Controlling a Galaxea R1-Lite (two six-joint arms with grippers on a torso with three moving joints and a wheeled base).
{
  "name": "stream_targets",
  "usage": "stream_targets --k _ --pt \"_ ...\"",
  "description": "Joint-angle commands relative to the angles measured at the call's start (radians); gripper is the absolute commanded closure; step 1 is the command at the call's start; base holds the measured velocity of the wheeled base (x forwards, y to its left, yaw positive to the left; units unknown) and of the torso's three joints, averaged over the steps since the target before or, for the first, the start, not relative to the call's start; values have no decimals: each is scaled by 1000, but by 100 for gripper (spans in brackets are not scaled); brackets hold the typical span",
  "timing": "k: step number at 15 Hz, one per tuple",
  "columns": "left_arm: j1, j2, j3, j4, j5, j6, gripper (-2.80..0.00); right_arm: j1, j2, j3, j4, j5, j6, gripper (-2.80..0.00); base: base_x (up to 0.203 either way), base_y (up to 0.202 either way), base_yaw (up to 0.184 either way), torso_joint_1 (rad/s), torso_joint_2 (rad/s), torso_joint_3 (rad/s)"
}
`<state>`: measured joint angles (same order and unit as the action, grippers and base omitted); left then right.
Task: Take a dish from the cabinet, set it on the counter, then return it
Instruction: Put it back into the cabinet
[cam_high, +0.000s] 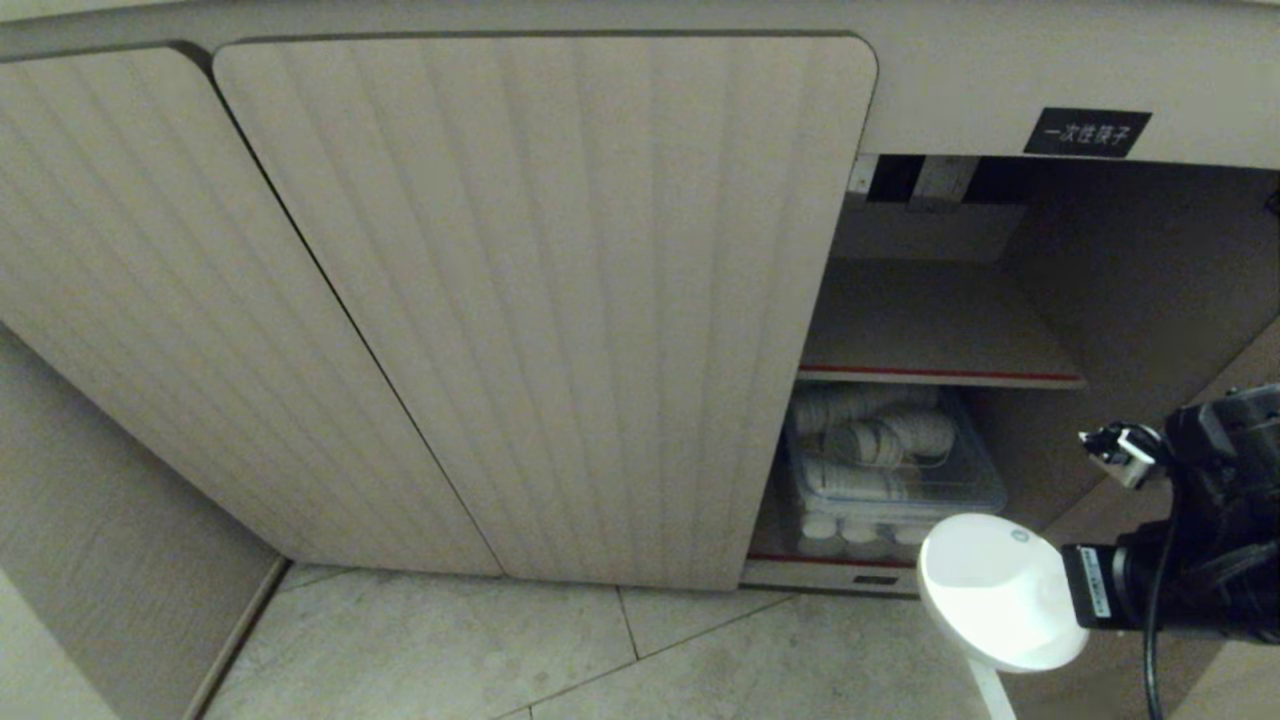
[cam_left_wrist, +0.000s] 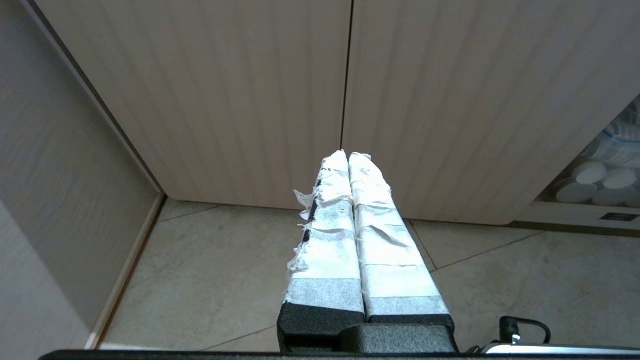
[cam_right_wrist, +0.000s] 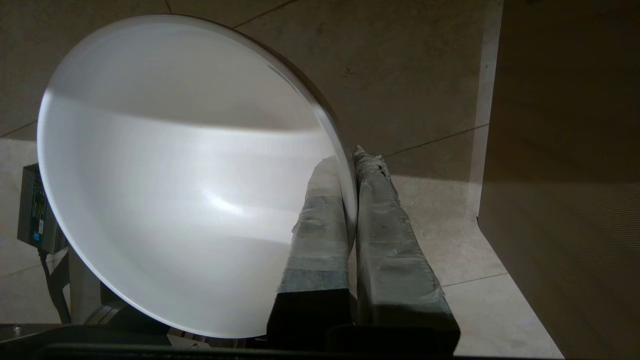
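Pale tiled floor (cam_high: 560, 650) ran along the foot of the cabinet (cam_high: 540, 300) you faced, its ribbed wood-grain doors shut on the left and the right-hand bay standing open. Your dish (cam_high: 1000, 590) was a plain white round bowl, smooth and glossy, with a narrow foot; in the head view you saw it tipped, hollow toward the camera, and a small round mark sat on its inner wall near the rim, too small for you to read. Your right wrist view looked straight into its hollow (cam_right_wrist: 190, 190).

Above the open bay, a small black label (cam_high: 1087, 132) carried white Chinese characters, which read roughly as 一次性筷子. Inside, you had a red-edged shelf (cam_high: 940, 375) and, below it, a clear bin (cam_high: 900, 470) of stacked white ribbed paper cups (cam_high: 880, 440).

Your right pincer (cam_right_wrist: 350, 200) was clamped on the dish's rim, one taped finger (cam_right_wrist: 320, 225) inside the bowl and the other on its outer wall, so the dish jutted sideways from it toward the robot's left. You held the dish in the air above the floor, just in front of the open bay's lower edge, outside the cabinet.

Your left pincer (cam_left_wrist: 348, 156) hung low before the shut doors, its taped fingers pressed together on nothing.
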<state>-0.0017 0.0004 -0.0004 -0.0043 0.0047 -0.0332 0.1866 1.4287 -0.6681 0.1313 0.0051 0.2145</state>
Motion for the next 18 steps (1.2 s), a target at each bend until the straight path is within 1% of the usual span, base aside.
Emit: stream_targets --k 1,5,9,11,13,15,18 --pt "0 0 -1 0 0 -1 0 1 2 2 2 1 3 0 0 0 0 0 0 0" --pt "0 0 0 0 1 -1 0 1 3 -16 3 1 7 0 0 0 0 0 0 0" --pt "0 0 -1 0 1 -1 0 -1 32 -72 32 1 12 0 0 0 0 0 0 0" --pt "0 0 0 0 0 -1 0 -2 82 -130 50 0 14 0 0 0 0 0 0 0" --pt "0 0 -1 0 0 -1 0 -3 102 -156 67 -1 25 0 0 0 0 0 0 0" --pt "0 0 0 0 0 -1 0 -2 169 -271 115 -1 69 0 0 0 0 0 0 0" --pt "0 0 0 0 0 -1 0 -1 272 -429 191 -1 168 0 0 0 0 0 0 0"
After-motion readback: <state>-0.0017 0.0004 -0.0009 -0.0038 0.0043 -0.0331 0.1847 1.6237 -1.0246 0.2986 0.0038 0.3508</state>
